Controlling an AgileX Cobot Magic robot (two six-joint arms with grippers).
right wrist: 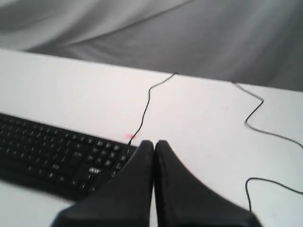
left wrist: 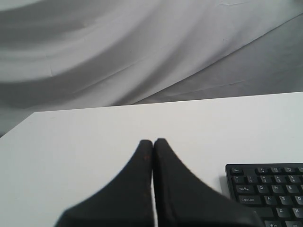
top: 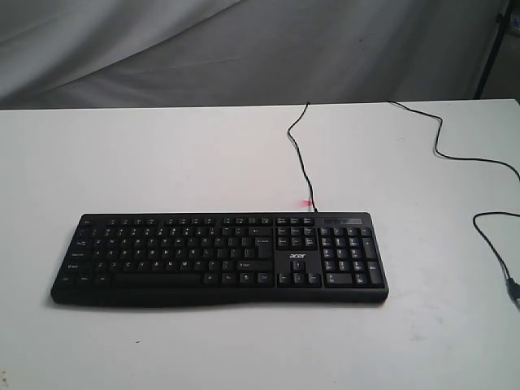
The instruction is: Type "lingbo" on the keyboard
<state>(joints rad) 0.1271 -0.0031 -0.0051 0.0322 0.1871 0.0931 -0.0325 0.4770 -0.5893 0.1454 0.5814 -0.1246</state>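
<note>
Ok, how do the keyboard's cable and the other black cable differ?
The keyboard's thin black cable joins the wide black keyboard and runs nearly straight back; the other black cable stays apart from it and loops across the white table's right side. Both are thin and black.

Keyboard (top: 219,258): one. Table (top: 162,154): one. Cables (top: 297,153): apparently two. Pincers (left wrist: 152,142): two.
</note>
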